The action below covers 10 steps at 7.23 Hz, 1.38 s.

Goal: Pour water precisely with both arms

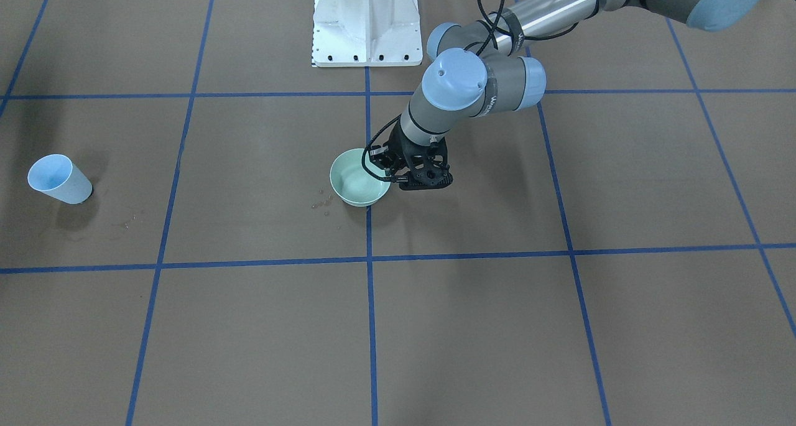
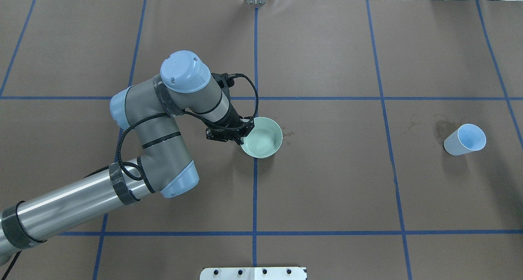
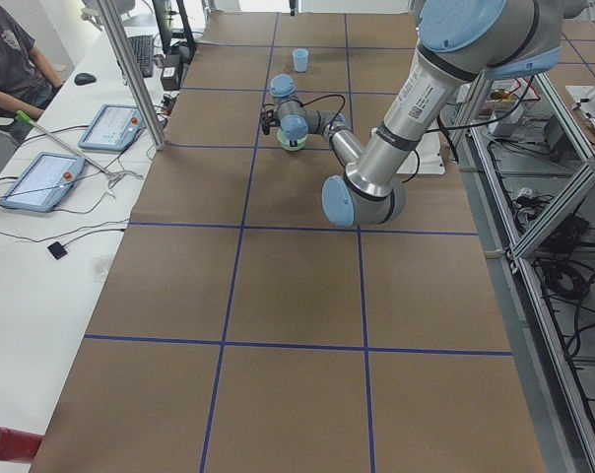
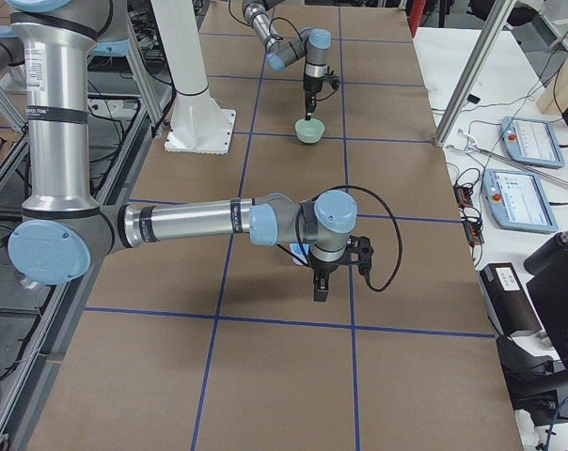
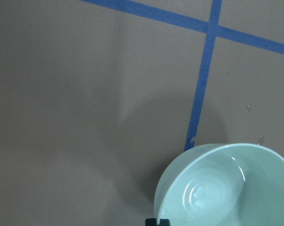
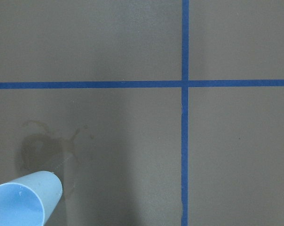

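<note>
A pale green bowl (image 2: 263, 139) stands at the table's middle. It also shows in the left wrist view (image 5: 217, 188). A little water (image 5: 235, 161) shows in it as faint glints. My left gripper (image 2: 242, 135) is shut on the bowl's rim on my side, one finger inside and one outside. A light blue cup (image 2: 466, 139) stands far to the right, alone. It shows at the lower left of the right wrist view (image 6: 22, 200). My right gripper (image 4: 320, 287) shows mainly in the exterior right view, hanging high above the table. I cannot tell whether it is open or shut.
Small water drops (image 2: 288, 137) lie on the brown paper beside the bowl. A wet stain (image 2: 441, 126) lies next to the cup. The white pedestal (image 1: 367, 22) stands at the robot's side. An operator (image 3: 12, 59) sits at the side table with tablets (image 3: 115, 123).
</note>
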### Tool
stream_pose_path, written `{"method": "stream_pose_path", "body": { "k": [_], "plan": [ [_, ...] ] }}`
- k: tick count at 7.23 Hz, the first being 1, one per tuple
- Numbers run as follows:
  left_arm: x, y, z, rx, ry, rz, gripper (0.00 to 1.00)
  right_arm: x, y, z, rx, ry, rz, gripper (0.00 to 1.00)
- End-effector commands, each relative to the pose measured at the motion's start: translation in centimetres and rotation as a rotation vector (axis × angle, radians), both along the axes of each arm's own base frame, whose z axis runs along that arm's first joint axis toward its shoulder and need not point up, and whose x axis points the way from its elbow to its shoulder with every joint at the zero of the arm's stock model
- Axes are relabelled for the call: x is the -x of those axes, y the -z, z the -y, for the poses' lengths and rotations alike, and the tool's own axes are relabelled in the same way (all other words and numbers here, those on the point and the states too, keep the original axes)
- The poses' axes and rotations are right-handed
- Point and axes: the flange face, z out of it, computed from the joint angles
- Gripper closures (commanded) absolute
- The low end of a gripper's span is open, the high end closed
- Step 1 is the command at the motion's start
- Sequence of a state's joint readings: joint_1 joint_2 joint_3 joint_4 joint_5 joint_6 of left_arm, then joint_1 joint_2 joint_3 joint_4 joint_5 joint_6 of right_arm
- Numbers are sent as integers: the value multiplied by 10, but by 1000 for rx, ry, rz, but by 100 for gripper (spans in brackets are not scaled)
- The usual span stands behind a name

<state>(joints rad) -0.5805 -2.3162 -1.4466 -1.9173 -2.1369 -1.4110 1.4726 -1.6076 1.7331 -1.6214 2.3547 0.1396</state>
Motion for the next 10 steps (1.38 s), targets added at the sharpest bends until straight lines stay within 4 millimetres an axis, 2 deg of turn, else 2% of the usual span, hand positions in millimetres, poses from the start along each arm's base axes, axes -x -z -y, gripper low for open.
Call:
{"method": "stream_pose_path", "body": {
  "k": [1, 4, 7, 8, 9, 10],
  "plan": [
    [4, 0, 2, -1, 4, -1, 89, 0, 1, 0, -2, 0, 0, 1],
    [9, 2, 5, 0, 13, -3, 89, 0, 2, 0, -3, 0, 0, 1],
    [9, -5, 11, 7, 20, 9, 89, 0, 1, 0, -2, 0, 0, 1],
    [6, -10, 13, 13, 21, 18, 84, 0, 1, 0, -2, 0, 0, 1],
    [6, -11, 13, 13, 21, 20, 70, 0, 1, 0, -2, 0, 0, 1],
    [6, -11, 13, 13, 21, 20, 62, 0, 1, 0, -2, 0, 0, 1]
  ]
}}
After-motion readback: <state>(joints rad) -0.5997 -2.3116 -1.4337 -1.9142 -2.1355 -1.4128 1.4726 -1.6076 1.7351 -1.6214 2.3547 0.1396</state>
